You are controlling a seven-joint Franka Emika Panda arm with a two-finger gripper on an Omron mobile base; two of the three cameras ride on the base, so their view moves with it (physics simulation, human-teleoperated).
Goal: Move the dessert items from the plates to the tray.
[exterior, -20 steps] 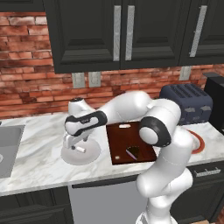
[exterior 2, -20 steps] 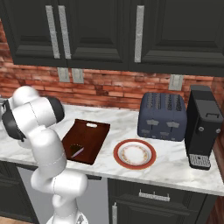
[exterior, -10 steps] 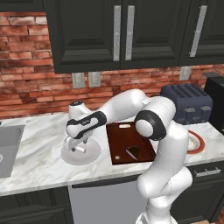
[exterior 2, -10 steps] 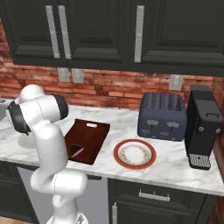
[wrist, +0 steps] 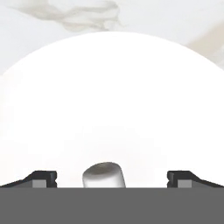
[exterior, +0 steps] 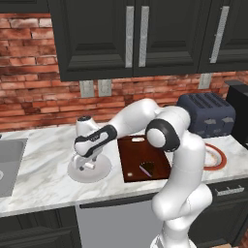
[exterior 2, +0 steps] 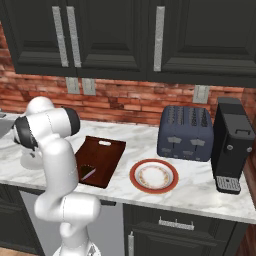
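Hand view: we are hovering our gripper [wrist: 112,178], jaws spread wide and gripping nothing, around the marshmallow [wrist: 104,174] on the grey plate [wrist: 109,96].

The marshmallow [wrist: 104,175] is white on a plain pale grey plate [exterior: 89,172]. The board [exterior: 140,160] is dark reddish brown, carrying a dark brown chunk [exterior: 147,168]. The other plate [exterior 2: 154,176] is white with a red-orange rim. The desk [exterior: 43,186] is white marble with grey veins.

the marshmallow [wrist: 103,174] is cut off below, and the arm hides part of the grey plate [exterior: 99,170].
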